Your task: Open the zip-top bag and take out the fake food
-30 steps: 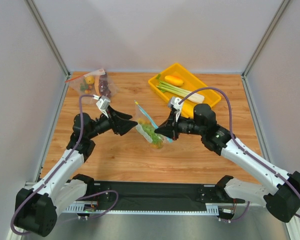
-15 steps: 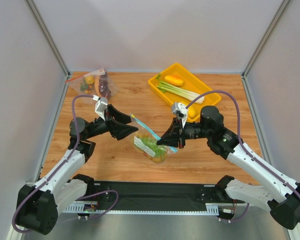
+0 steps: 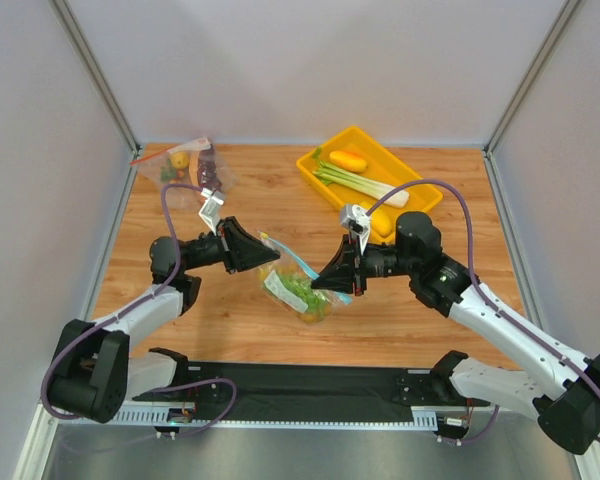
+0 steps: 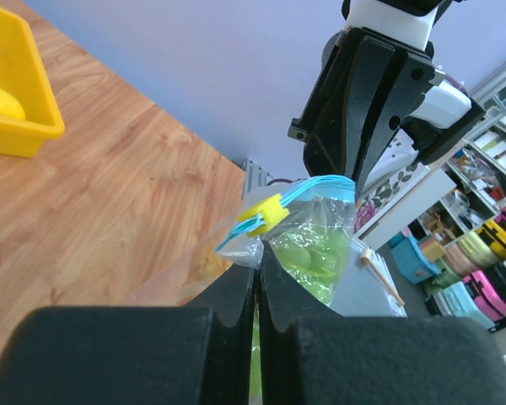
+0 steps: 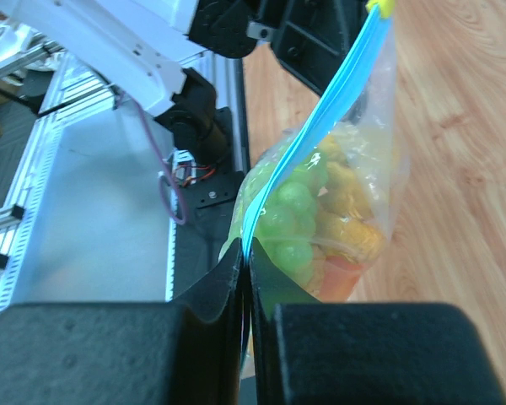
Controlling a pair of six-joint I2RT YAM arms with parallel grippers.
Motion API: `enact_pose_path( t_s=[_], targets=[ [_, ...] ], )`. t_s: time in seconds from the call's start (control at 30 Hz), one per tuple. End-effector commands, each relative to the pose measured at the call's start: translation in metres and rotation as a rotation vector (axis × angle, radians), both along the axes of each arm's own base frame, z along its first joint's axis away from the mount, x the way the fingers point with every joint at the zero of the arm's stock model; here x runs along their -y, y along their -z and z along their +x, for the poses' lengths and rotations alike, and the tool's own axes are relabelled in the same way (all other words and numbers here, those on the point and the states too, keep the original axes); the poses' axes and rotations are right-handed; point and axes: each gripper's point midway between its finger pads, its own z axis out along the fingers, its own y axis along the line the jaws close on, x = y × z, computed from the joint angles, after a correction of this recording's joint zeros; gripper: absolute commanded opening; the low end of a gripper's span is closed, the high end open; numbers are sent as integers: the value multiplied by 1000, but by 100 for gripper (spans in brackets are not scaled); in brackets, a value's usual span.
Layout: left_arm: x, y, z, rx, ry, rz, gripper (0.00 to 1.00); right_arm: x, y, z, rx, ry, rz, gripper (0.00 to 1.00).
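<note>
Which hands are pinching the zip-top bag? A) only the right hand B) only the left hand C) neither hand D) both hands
D: the left hand and the right hand are each shut on an edge of the zip-top bag.

Between left hand point(image 3: 269, 262) and right hand point(image 3: 319, 284): zip-top bag point(image 3: 281, 285), fake food point(image 3: 303, 293) inside.

Clear crinkly zip-top bag point(image 3: 285, 283) hangs tilted, held up by its mouth, light-blue zip strip point(image 3: 292, 252) with yellow slider point(image 4: 266, 214) looking closed, green, yellow and orange fake food point(image 3: 302, 293) bunched inside.
</note>
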Motion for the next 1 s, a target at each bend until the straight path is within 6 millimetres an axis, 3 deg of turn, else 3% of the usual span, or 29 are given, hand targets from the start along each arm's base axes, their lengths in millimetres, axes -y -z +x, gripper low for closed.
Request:
enact_pose_path(
  t_s=[0.0,0.07,0.1,0.13,0.17,0.2,0.23,0.27,0.33,0.4,0.47,0.5,0.57,0.7,0.8,0.97],
  targets=[
    [-4,-26,-18,223,26,-71,1,3,11,24,33,124,-40,5],
    [-3,-21,-11,223,4,-50,0,8,25,36,27,199,-90,20],
    [-1,-9,-4,144,-5,-11,0,10,30,38,19,217,-108,25],
    [-2,-8,2,206,-52,13,0,13,36,44,21,255,-126,39],
    [-2,11,9,98,-76,75,0,14,38,47,22,278,-134,44],
    [-1,13,13,98,-103,107,0,16,40,48,21,293,-144,47],
    [-5,9,21,213,-190,154,0,19,42,54,30,330,-157,53],
    [-6,31,22,110,-208,234,0,21,44,57,34,348,-164,56],
    [-7,27,27,132,-254,271,0,26,45,63,45,395,-180,60],
    [-7,32,29,92,-258,308,0,28,42,71,66,437,-174,62],
    [-10,61,34,13,-285,437,0,33,37,80,91,496,-163,66],
    [-5,58,34,17,-278,464,0,34,33,83,105,514,-150,67],
    [-5,80,34,-48,-279,560,0,37,30,91,134,564,-151,69],
    [2,89,30,-79,-237,650,0,28,26,92,229,582,-168,70],
    [4,95,25,-89,-216,710,0,15,19,87,250,548,-159,66],
    [11,100,14,-94,-150,749,0,-5,15,79,263,468,-150,51]
  ],
)
